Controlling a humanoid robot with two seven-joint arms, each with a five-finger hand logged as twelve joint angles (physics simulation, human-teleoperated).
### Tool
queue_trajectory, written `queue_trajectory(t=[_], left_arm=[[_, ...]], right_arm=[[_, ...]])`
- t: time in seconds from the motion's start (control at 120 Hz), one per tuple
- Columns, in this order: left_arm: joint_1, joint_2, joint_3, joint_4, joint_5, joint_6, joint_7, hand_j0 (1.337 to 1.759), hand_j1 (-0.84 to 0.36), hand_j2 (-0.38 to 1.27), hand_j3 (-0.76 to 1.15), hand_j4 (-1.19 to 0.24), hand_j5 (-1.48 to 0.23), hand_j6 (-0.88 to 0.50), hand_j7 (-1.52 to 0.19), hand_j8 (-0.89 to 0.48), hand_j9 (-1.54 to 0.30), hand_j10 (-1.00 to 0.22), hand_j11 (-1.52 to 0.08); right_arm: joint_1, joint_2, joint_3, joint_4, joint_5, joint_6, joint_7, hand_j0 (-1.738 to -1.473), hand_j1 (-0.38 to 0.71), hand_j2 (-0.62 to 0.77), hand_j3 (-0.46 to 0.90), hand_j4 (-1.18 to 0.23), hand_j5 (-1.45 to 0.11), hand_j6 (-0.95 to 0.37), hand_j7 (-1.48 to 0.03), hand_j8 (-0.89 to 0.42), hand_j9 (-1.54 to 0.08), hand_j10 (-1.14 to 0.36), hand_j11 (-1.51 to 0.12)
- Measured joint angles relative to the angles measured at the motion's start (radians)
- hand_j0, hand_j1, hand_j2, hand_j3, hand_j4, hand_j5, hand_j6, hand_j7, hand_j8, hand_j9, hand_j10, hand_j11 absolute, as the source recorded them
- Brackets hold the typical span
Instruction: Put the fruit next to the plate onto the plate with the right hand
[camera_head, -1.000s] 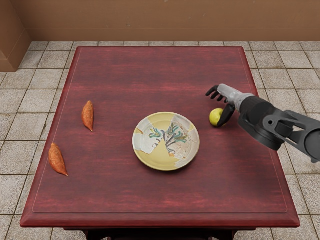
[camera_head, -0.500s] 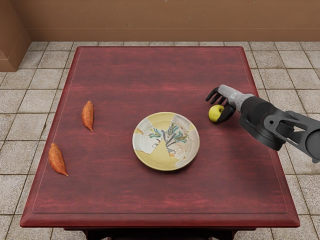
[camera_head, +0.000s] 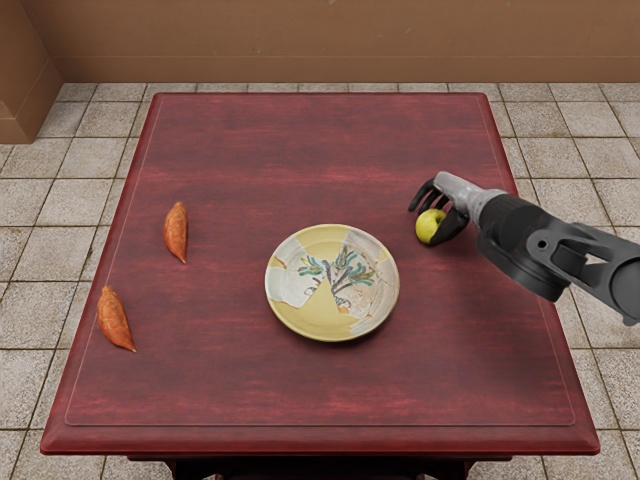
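Observation:
A small yellow-green fruit (camera_head: 429, 225) sits just right of the yellow patterned plate (camera_head: 332, 282) on the red table. My right hand (camera_head: 434, 208) comes in from the right edge, and its dark fingers (camera_head: 425, 191) curl over the top and far side of the fruit, with the thumb under its right side. The fruit still looks close to the table top. The left arm does not show.
Two orange sweet potatoes lie on the left side of the table (camera_head: 240, 150), one (camera_head: 176, 231) nearer the middle and one (camera_head: 115, 319) near the left edge. A tiled floor surrounds the table.
The fingers are still closing around the fruit. Hand and fruit have shifted slightly left and up, toward the plate.

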Motion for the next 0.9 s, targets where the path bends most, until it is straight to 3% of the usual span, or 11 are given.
queue_trajectory(t=[0.133,0.208,0.308,0.542,0.708,0.8,0.9], left_arm=[[0.0,0.0,0.0,0.0,0.0,0.0,0.0,1.658,0.35,0.0,0.0,0.0,0.0,0.0,0.0,0.0,0.0,0.0,0.0],[0.0,0.0,0.0,0.0,0.0,0.0,0.0,1.658,0.35,0.0,0.0,0.0,0.0,0.0,0.0,0.0,0.0,0.0,0.0],[0.0,0.0,0.0,0.0,0.0,0.0,0.0,1.658,0.35,0.0,0.0,0.0,0.0,0.0,0.0,0.0,0.0,0.0,0.0],[0.0,0.0,0.0,0.0,0.0,0.0,0.0,1.658,0.35,0.0,0.0,0.0,0.0,0.0,0.0,0.0,0.0,0.0,0.0],[0.0,0.0,0.0,0.0,0.0,0.0,0.0,1.658,0.35,0.0,0.0,0.0,0.0,0.0,0.0,0.0,0.0,0.0,0.0],[0.0,0.0,0.0,0.0,0.0,0.0,0.0,1.658,0.35,0.0,0.0,0.0,0.0,0.0,0.0,0.0,0.0,0.0,0.0],[0.0,0.0,0.0,0.0,0.0,0.0,0.0,1.658,0.35,0.0,0.0,0.0,0.0,0.0,0.0,0.0,0.0,0.0,0.0]], right_arm=[[-0.006,0.002,0.001,-0.001,0.007,-0.003,-0.001,-1.646,0.26,-0.02,0.0,-0.64,-0.67,-0.46,-0.74,-0.39,-0.7,-0.52,-0.72],[-0.007,0.002,0.002,-0.001,0.01,-0.006,0.0,-1.645,0.28,0.07,0.0,-0.68,-0.63,-0.46,-0.75,-0.4,-0.69,-0.52,-0.71],[-0.009,0.003,0.002,-0.002,0.01,-0.009,0.001,-1.643,0.27,0.06,-0.01,-0.73,-0.59,-0.47,-0.76,-0.41,-0.67,-0.53,-0.69],[-0.013,0.005,0.003,-0.006,0.021,-0.004,0.0,-1.64,0.26,-0.01,0.0,-0.72,-0.64,-0.5,-0.78,-0.37,-0.73,-0.49,-0.75],[-0.014,0.002,0.003,-0.005,0.032,-0.002,0.0,-1.643,0.23,0.04,0.0,-0.7,-0.7,-0.52,-0.8,-0.4,-0.75,-0.57,-0.77],[-0.013,-0.004,0.014,-0.004,0.052,0.002,0.0,-1.647,0.21,0.17,0.0,-0.69,-0.76,-0.58,-0.82,-0.47,-0.79,-0.63,-0.82],[-0.01,-0.009,0.034,-0.003,0.069,0.004,0.001,-1.65,0.19,0.2,0.0,-0.67,-0.8,-0.61,-0.83,-0.48,-0.83,-0.64,-0.85]])
